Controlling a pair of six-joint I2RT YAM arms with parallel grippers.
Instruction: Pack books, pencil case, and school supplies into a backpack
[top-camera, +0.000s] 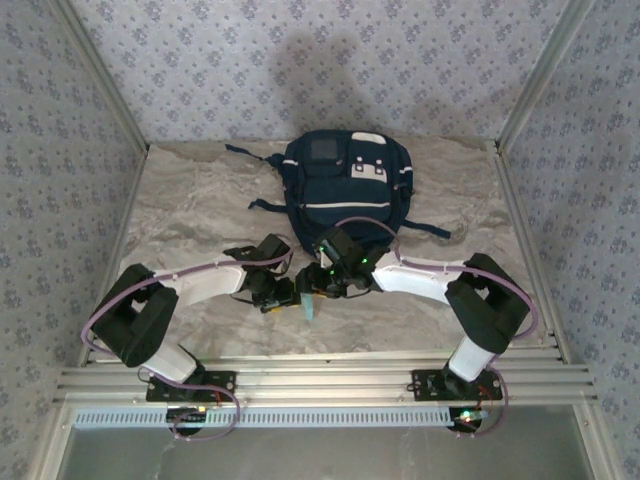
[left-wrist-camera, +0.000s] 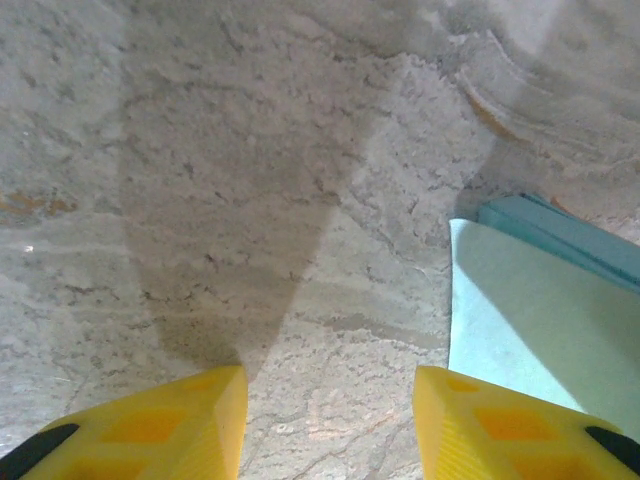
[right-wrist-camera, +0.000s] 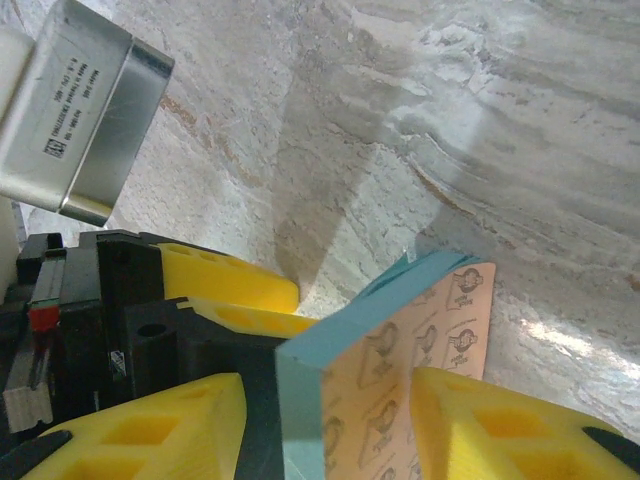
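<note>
Pad (right-wrist-camera: 400, 340), thick teal square, upright between right gripper's (right-wrist-camera: 328, 400) yellow jaws, grip unclear; left gripper (left-wrist-camera: 330, 400) unclenched

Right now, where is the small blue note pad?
In the top view the note pad is at the near centre of the table, between the jaws of the right gripper and beside the left gripper.

The navy backpack (top-camera: 345, 185), with white trim and grey and white patches, lies front up at the table's far middle. The small light-blue pad of notes (right-wrist-camera: 390, 370), its backing peach and printed, stands tilted on edge between the right gripper's (right-wrist-camera: 328, 385) fingers, near the backpack.
</note>
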